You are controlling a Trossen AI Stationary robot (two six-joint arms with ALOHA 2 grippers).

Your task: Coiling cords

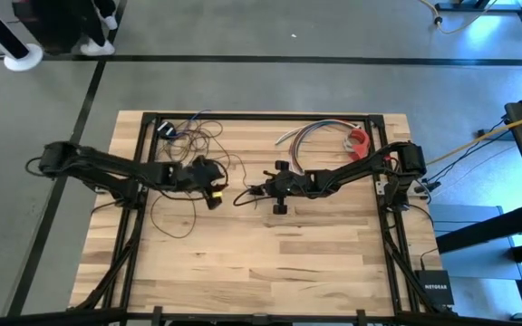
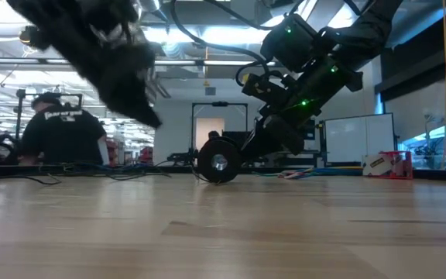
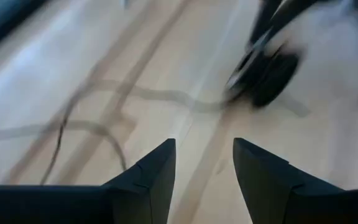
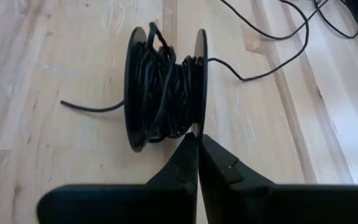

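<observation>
My right gripper (image 4: 197, 140) fingers pressed together, tips against the spool (image 4: 165, 87) rim wound with cords (image 4: 166, 81). Left gripper (image 3: 204, 155) fingers spread, holding nothing, above table (image 1: 315, 244).

My thin black cord (image 4: 166, 81) sits partly wound on a black two-disc spool standing on edge mid-table, with loose loops (image 1: 193, 136) trailing far-left.

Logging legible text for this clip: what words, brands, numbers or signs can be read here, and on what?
"NETGEAR": on the small black box at the table's corner, high view.
White lettering across the back of a person's dark shirt, low view: too blurred to read.
Nothing readable in either wrist view.
</observation>
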